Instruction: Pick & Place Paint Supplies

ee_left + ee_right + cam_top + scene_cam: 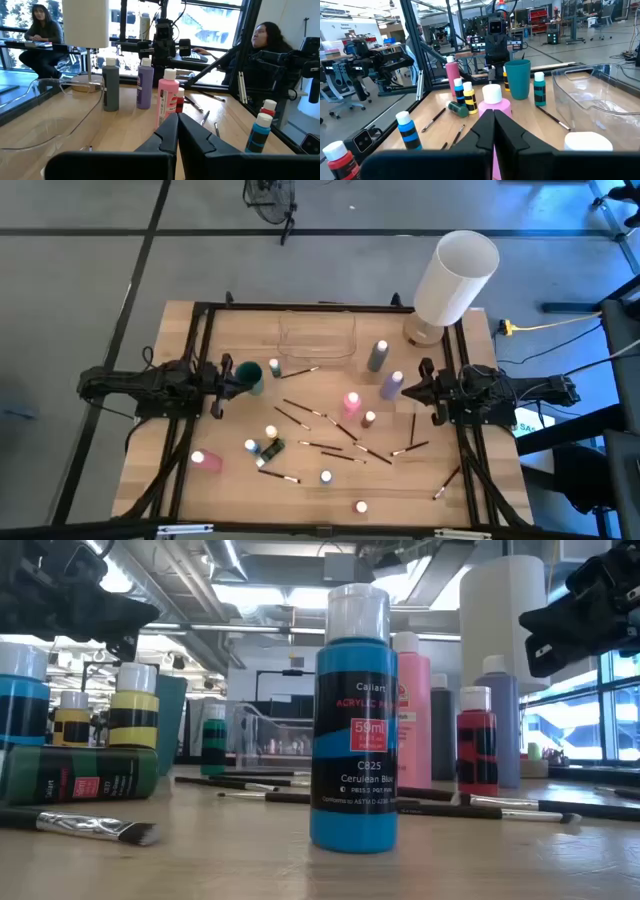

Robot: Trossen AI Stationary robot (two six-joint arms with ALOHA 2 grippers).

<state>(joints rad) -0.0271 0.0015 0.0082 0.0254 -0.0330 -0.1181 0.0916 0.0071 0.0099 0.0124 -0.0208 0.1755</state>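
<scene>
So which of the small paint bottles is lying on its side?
The dark green white-capped bottle near the left gripper's side of the table; the other bottles around it, like the yellow-and-black ones, stand upright.

The left arm lies level along the table's left side, reaching inward, and its left gripper (222, 379) hangs above the wood with the two dark fingers (167, 135) pressed together, nothing between them. The right arm mirrors it from the right side, also stretched level toward the middle, and the right gripper (415, 385) has its fingers (487, 127) closed tip to tip, empty. In the low view both wrists show only as dark shapes near the upper corners, apparently well clear of the tabletop.
</scene>
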